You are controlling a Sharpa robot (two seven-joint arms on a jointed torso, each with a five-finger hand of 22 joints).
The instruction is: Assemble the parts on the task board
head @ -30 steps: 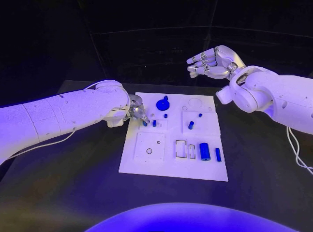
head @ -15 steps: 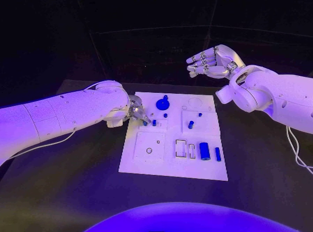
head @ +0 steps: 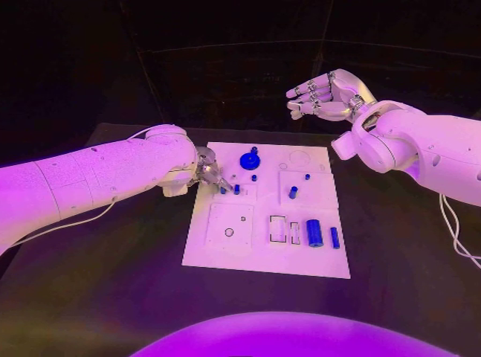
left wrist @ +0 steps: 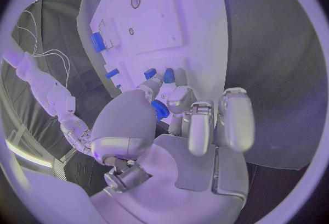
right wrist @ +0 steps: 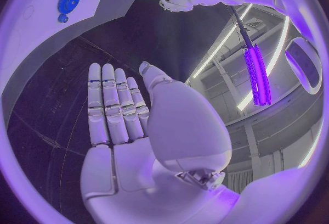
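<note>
Nothing moves since before. One board [head: 270, 223] holds about eight blue parts [head: 315, 233]. Left hand [head: 208, 172] pinches one; right hand [head: 328, 95] hangs open, empty.

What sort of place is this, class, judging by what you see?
Probably a robotics lab or test cell: a white task board with small blue parts on a black table, and tube lights overhead.

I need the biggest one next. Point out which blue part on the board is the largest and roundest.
The round blue disc at the task board's far edge, beyond the left hand. The other blue parts are slim pegs and cylinders.
</note>
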